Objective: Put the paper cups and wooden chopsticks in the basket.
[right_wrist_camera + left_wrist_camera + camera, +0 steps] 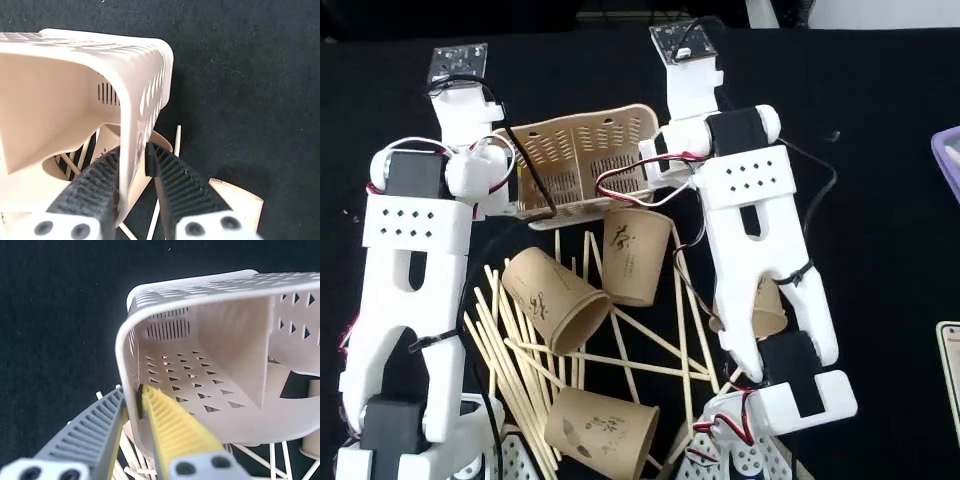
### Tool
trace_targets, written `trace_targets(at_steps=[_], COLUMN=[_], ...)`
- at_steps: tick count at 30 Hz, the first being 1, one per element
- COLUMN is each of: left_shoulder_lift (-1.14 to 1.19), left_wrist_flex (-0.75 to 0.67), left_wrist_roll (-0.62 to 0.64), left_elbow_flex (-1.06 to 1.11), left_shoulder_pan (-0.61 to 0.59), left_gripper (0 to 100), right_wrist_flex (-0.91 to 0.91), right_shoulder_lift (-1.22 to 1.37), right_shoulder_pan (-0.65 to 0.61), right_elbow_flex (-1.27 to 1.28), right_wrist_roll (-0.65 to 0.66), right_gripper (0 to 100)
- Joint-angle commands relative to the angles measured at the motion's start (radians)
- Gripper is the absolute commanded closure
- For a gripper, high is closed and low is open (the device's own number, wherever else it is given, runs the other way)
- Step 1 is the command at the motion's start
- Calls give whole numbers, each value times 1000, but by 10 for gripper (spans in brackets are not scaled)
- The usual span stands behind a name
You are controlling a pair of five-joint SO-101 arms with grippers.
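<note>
Barely started: basket (582, 160) upper centre, empty, left gripper (137, 405) and right gripper (132, 160) each pinched narrow onto a side wall; paper cups (555, 298) and wooden chopsticks (510, 370) all loose on table (880, 250) below it.

The only legible word is 茶 (tea), on the paper cup just below the basket. The brown paper cups (556, 298) lying on the black cloth-covered table (880, 120) each bear small dark printed marks on their sides, most too small to make out as letters or signs
</note>
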Motion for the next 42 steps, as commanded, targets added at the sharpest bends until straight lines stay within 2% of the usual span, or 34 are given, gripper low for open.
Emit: trace_targets(at_steps=[1,6,8,12,19,28,31,38,42], left_shoulder_lift=[-20,-20,-20,-20,-23,-44,-44,-57,-57], left_wrist_flex=[48,-75,-126,-210,-371,-376,-385,-560,-566], left_wrist_roll=[-37,-35,-34,-32,-32,-32,-32,-32,-31], left_elbow_flex=[-88,-21,-2,4,4,-42,5,180,186], left_shoulder_pan=[-104,-110,-110,-113,-143,-137,-136,-136,-120], left_gripper=[970,966,937,811,791,791,791,787,785], right_wrist_flex=[6,-49,-74,-132,-334,-273,-253,-384,-407], right_shoulder_lift=[-94,-85,-85,-90,-96,-131,-131,-134,-136], right_shoulder_pan=[26,23,23,12,12,-9,-15,-14,-17], right_elbow_flex=[-22,2,19,18,8,-165,-125,91,116], right_wrist_roll=[-3,3,3,5,5,3,3,3,3], right_gripper=[987,968,891,759,755,756,756,757,755])
